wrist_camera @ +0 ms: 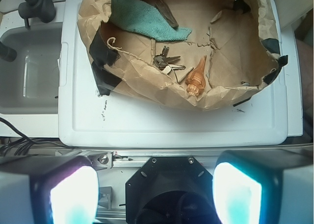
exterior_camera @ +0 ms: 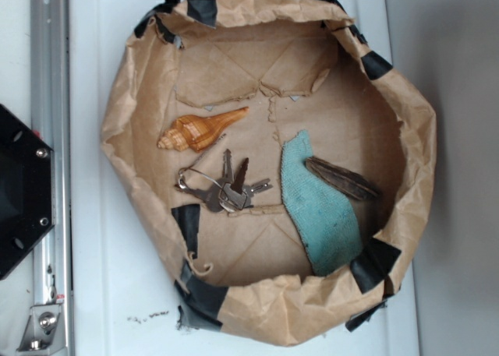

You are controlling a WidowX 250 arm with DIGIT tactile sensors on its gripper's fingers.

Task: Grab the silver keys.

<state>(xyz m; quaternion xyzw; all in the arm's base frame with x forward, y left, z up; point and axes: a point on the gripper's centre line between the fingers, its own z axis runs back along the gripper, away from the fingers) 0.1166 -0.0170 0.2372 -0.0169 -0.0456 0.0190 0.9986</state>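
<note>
One bunch of silver keys (exterior_camera: pixel 226 186), ungrasped, is seen on the floor of a paper-lined basin (exterior_camera: pixel 125 107).
The keys are fanned on a wire ring, just below the orange-brown seashell (exterior_camera: pixel 199 129) and left of the teal cloth (exterior_camera: pixel 318 208), on which a dark pod (exterior_camera: pixel 341 178) is laid. The gripper (wrist_camera: pixel 156 192) is held released, fingers (wrist_camera: pixel 72 194) spread wide, well apart from the basin, over the white counter (wrist_camera: pixel 167 126) edge.

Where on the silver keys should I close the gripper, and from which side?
Grip the silver keys at the clustered heads, where the metal stacks thickest, coming straight down from above. They lie flat on the paper basket floor, clear of the seashell and teal cloth. The gripper stands open.
</note>
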